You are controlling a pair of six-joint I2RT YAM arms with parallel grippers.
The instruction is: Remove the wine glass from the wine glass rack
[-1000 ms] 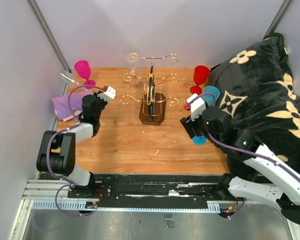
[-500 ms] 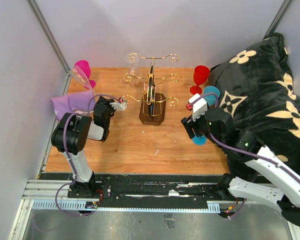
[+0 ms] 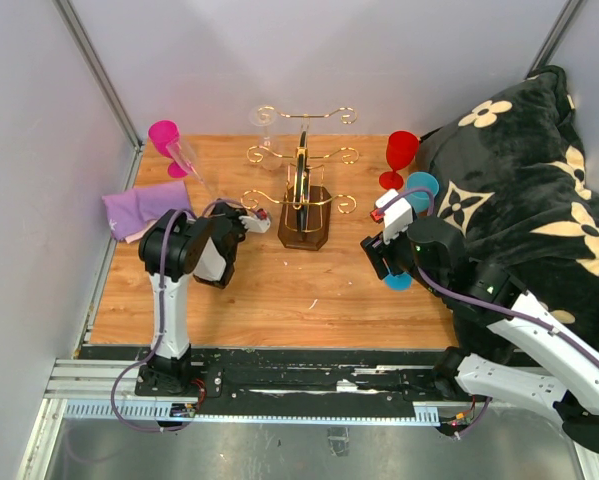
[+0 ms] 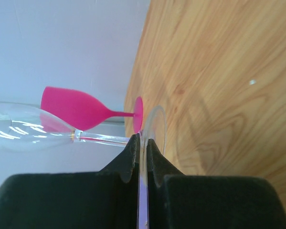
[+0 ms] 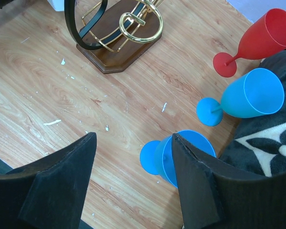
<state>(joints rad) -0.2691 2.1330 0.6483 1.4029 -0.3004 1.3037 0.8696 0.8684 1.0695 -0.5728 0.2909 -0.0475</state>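
The left arm has swung in toward the rack since a second ago, carrying the wine glass point(image 3: 187, 158) with it; the right arm has not shifted. A black flowered blanket point(image 3: 524, 170) fills the right side, overlapping the wooden table point(image 3: 279, 295). The rack point(image 3: 301, 195) stands mid-table at the back, with something pale and see-through at its top left hook – too faint to name. A purple cloth point(image 3: 137, 208) lies at the left edge. The left gripper point(image 4: 142, 143) is pinched tight on the clear glass's foot, off the rack, the glass slanting back-left toward a pink glass point(image 3: 165, 135). The right gripper point(image 5: 133, 138) hangs wide over a blue glass point(image 5: 183, 152), which it partly hides. A second blue glass point(image 5: 252, 93) and a red one point(image 5: 271, 33) stand beyond.
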